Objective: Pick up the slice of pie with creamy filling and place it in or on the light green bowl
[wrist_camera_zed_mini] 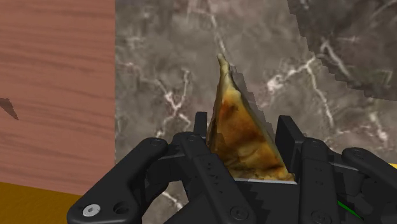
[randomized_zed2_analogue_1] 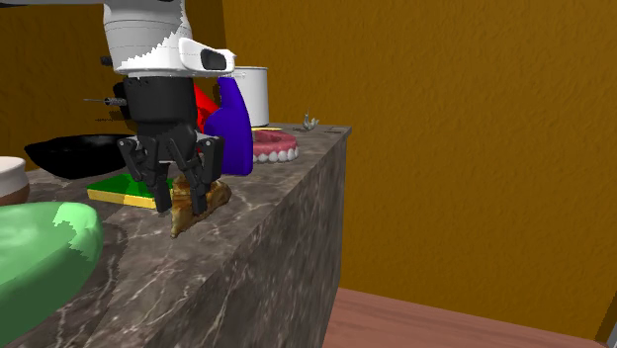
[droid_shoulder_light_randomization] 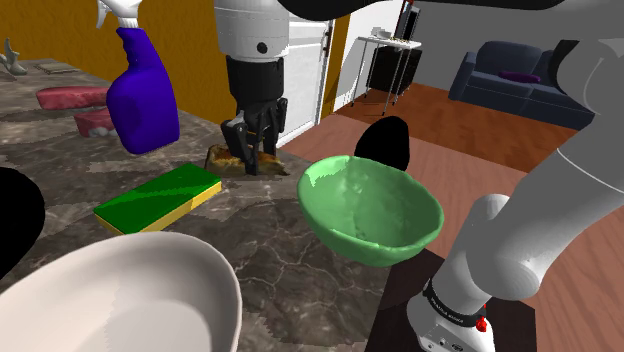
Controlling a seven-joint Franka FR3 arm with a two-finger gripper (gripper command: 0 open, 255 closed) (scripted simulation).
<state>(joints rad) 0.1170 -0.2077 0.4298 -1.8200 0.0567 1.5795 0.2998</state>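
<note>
Marble counter [droid_shoulder_light_randomization: 285, 262], shoulder view: the gripper [droid_shoulder_light_randomization: 252, 158] stands straight down over the slice of pie [droid_shoulder_light_randomization: 222, 157], with the light green bowl [droid_shoulder_light_randomization: 370, 210] near, toward that view's right. Second exterior view: the slice rests on the counter near its edge. Wrist view: the fingers [wrist_camera_zed_mini: 200, 130] are narrowed against both flanks of the slice's wide end, and its long axis points straight away from the palm.
</note>
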